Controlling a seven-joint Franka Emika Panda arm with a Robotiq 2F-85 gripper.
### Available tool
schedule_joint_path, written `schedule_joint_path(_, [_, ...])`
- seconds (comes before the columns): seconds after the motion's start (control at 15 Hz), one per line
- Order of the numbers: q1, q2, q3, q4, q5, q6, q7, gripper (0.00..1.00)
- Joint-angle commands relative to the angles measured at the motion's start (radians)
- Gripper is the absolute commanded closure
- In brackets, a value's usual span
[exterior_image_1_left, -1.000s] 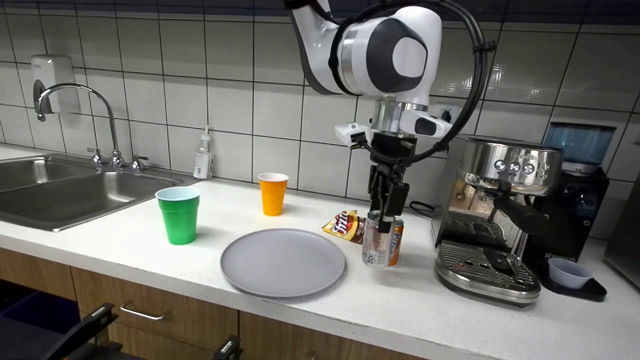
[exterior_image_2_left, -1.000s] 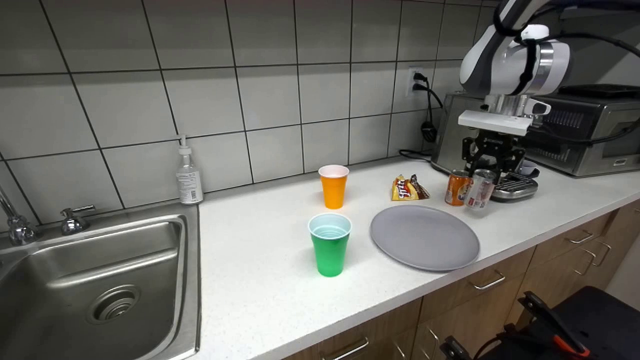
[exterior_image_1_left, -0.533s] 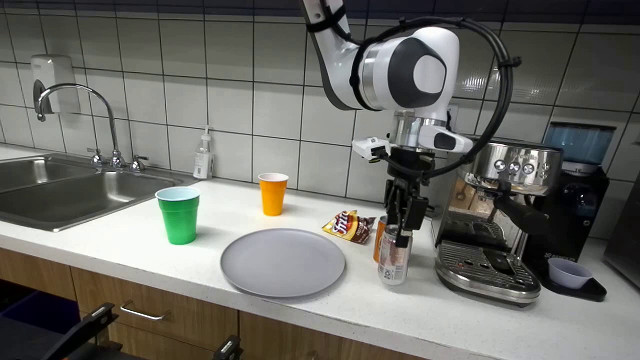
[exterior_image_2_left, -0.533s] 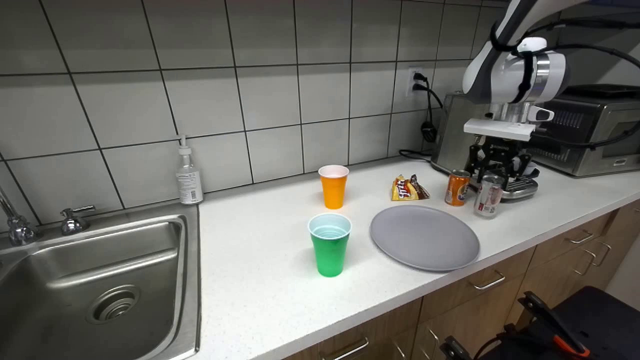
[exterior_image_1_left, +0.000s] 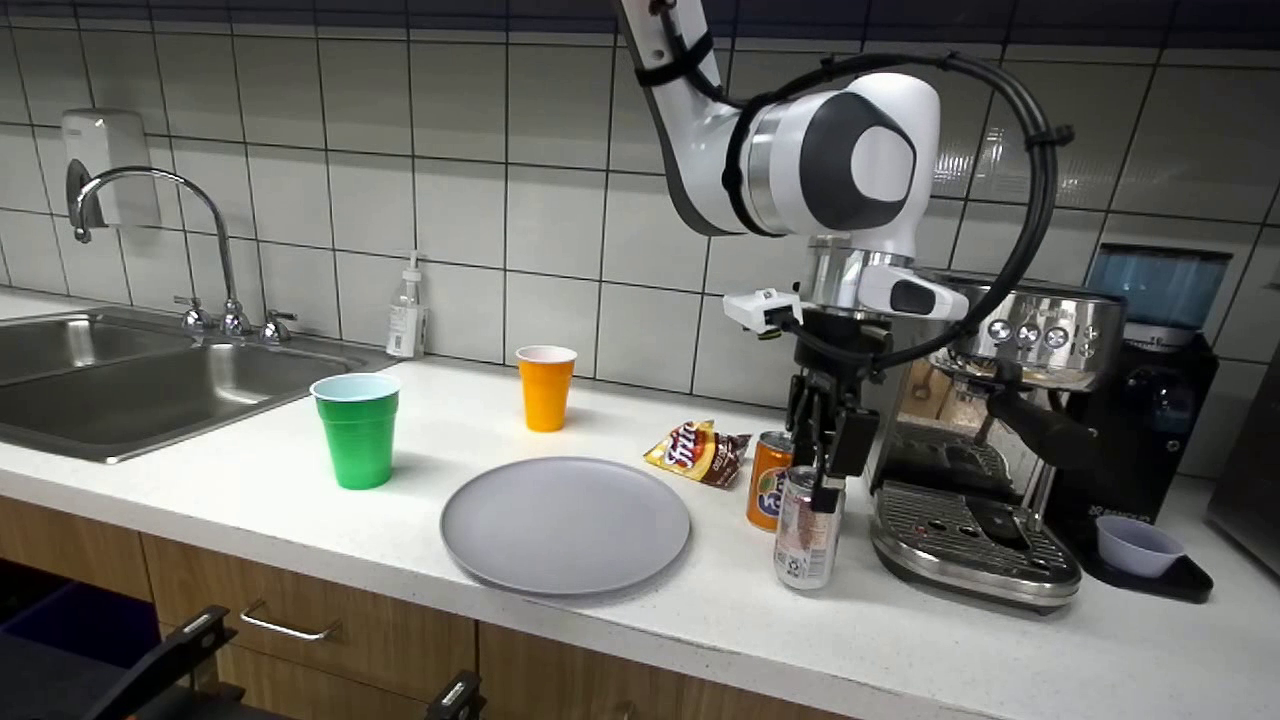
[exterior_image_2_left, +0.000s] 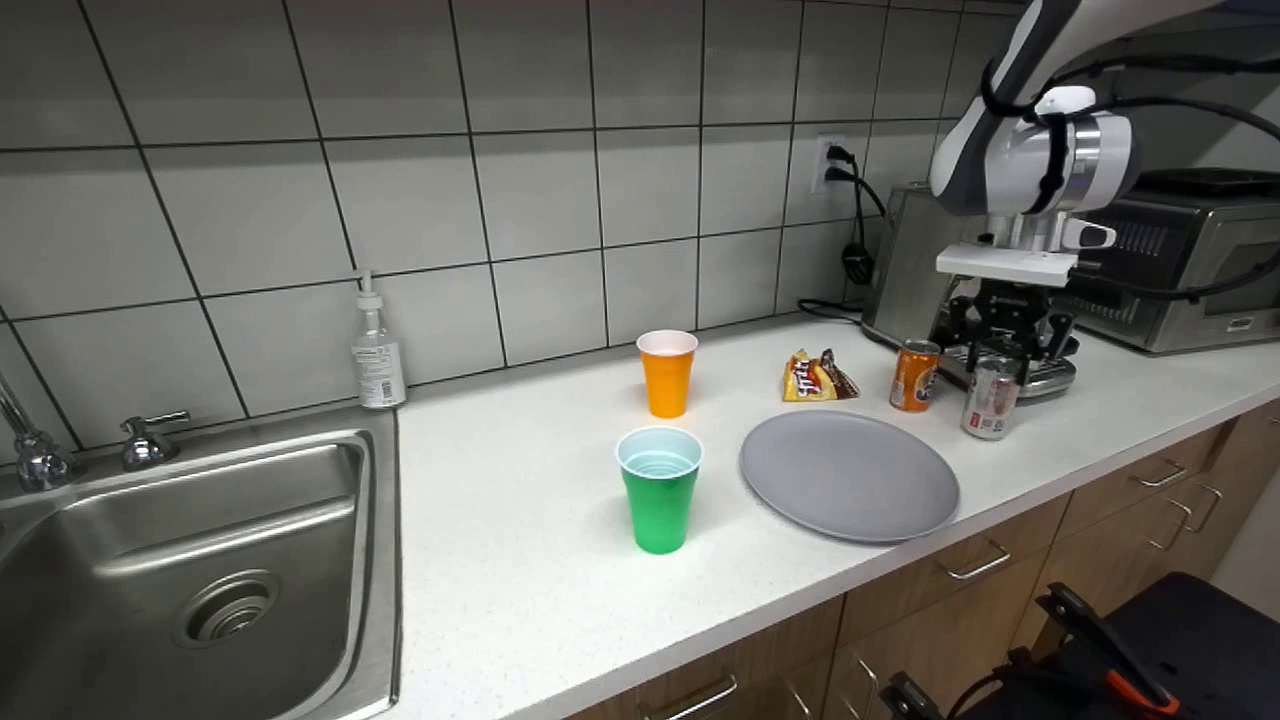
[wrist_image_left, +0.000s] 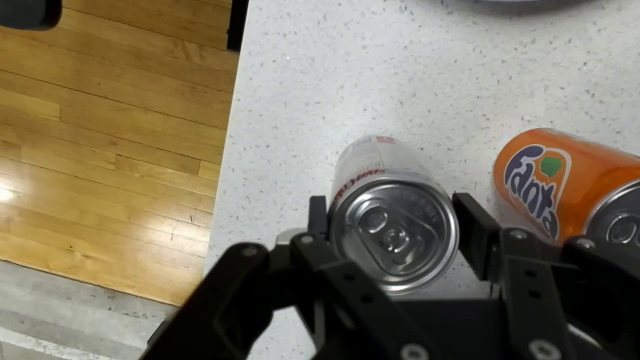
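A silver-white soda can (wrist_image_left: 392, 235) stands nearly upright between the fingers of my gripper (wrist_image_left: 389, 218), which is shut on its upper end. In both exterior views the can (exterior_image_1_left: 806, 540) (exterior_image_2_left: 990, 400) hangs or rests low at the countertop; whether its base touches, I cannot tell. Just beside it is an orange Fanta can (wrist_image_left: 565, 185), apart from the right finger in the wrist view. The silver can partly covers this Fanta can (exterior_image_1_left: 768, 475) in an exterior view. A grey plate (exterior_image_1_left: 565, 525) lies flat nearby, and a yellow-brown snack bag (exterior_image_1_left: 700, 453) sits behind it.
An espresso machine (exterior_image_1_left: 975, 560) stands close to the gripper. Farther along the counter are an orange cup (exterior_image_1_left: 546, 390), a green cup (exterior_image_1_left: 358, 430), a soap bottle (exterior_image_1_left: 407, 315) and a steel sink (exterior_image_2_left: 375, 560). The counter's front edge (wrist_image_left: 227, 135) runs near the held can.
The gripper and silver can have moved together away from the plate and toward the counter's front, ending beside the espresso machine. The Fanta can has stayed put and shows more fully.
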Motion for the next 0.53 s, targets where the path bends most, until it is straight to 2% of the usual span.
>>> schedule_joint_path(0.0, [-0.010, 0.008, -0.004, 0.042, 0.008, -0.049, -0.020, 0.12])
schedule_joint_path(0.07, [-0.010, 0.009, -0.004, 0.044, 0.009, -0.049, -0.021, 0.11])
schedule_joint_path(0.2, [-0.010, 0.007, -0.004, 0.047, 0.010, -0.050, -0.022, 0.01])
schedule_joint_path(0.47, [-0.010, -0.005, -0.005, 0.053, 0.010, -0.053, -0.026, 0.00])
